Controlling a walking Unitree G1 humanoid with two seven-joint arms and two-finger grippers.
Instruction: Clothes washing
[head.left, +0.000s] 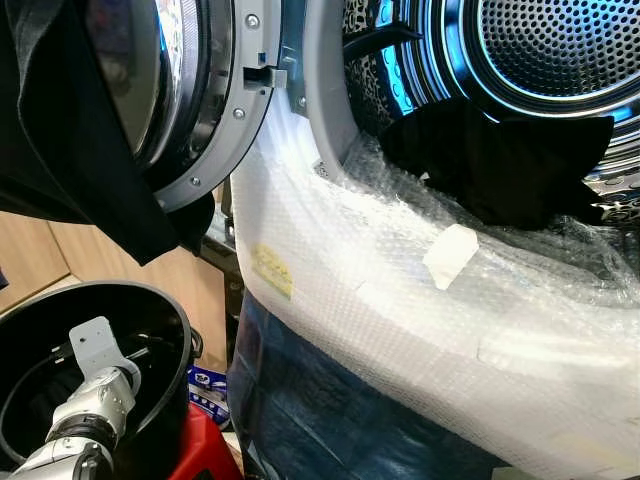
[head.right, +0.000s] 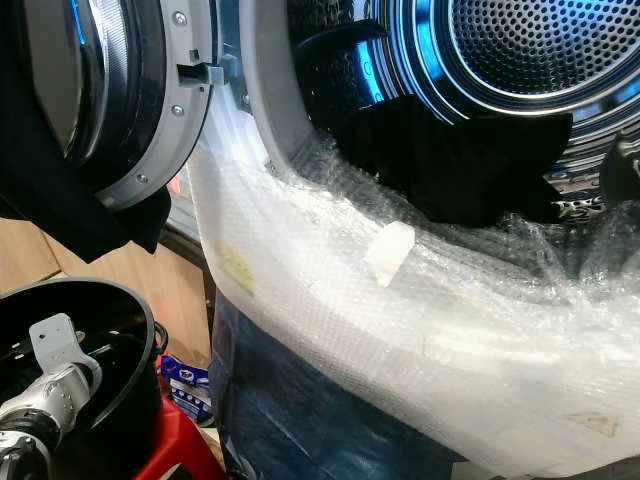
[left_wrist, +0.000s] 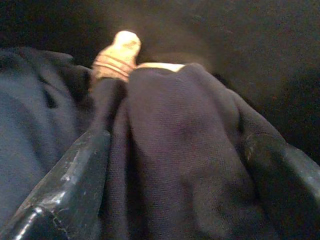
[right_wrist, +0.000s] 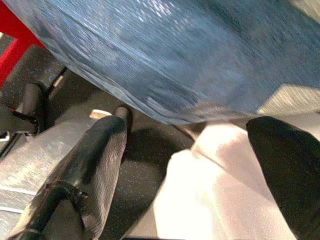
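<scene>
Two dark garments are in view. One black garment (head.left: 500, 165) lies slumped over the lower lip of the washing machine drum (head.left: 545, 45) at the upper right of the frame, its cloth limp and matte against the shiny perforated steel lit blue. A second dark garment (head.left: 70, 120) hangs across the open round door (head.left: 200, 110) at the upper left, draping down past the door's lower edge.

One sheet of bubble wrap (head.left: 400, 300) covers the machine's front below the opening, with one pale tape patch (head.left: 450, 255) and one yellowish label (head.left: 272, 270) on it; dark blue film shows beneath.

One black bucket (head.left: 165, 330) sits at the lower left, above something red (head.left: 200, 445), and the left arm (head.left: 85, 415) reaches down into it. In the left wrist view the left claw (left_wrist: 170, 165) has its two black fingers (left_wrist: 75, 170) spread open around a fold of dark navy cloth (left_wrist: 175, 135), finely woven, bunched between them.

In the right wrist view the right claw (right_wrist: 190, 165) hangs with fingers spread apart, holding nothing, near the blue film and a dark floor.
</scene>
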